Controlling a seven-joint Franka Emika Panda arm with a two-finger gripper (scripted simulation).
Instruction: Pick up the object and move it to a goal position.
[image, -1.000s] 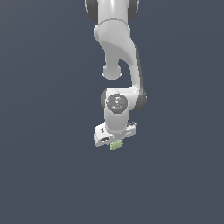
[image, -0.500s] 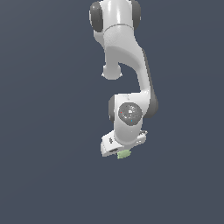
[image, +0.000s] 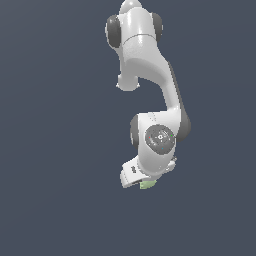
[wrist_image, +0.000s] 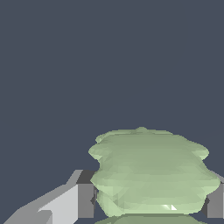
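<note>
Exterior view: the white arm (image: 150, 75) comes down from the top middle of the frame and bends toward the lower middle. At its low end is the pincer (image: 145, 183), tipped a little to one side. A bit of the pale green block (image: 147, 185) peeks out just under the pincer's white body, right of its lower edge. All around is plain dark blue-grey, and no surface can be told apart from the background.

Wrist view: the block (wrist_image: 151, 175) looks big and fills the lower right of the frame. It is bumpy at the edges. One grey finger (wrist_image: 85, 199) touches its side at the lower left, and another finger (wrist_image: 214, 201) touches it at the far right edge. The pincer is squeezed tight on the block, holding it between the two fingers.
</note>
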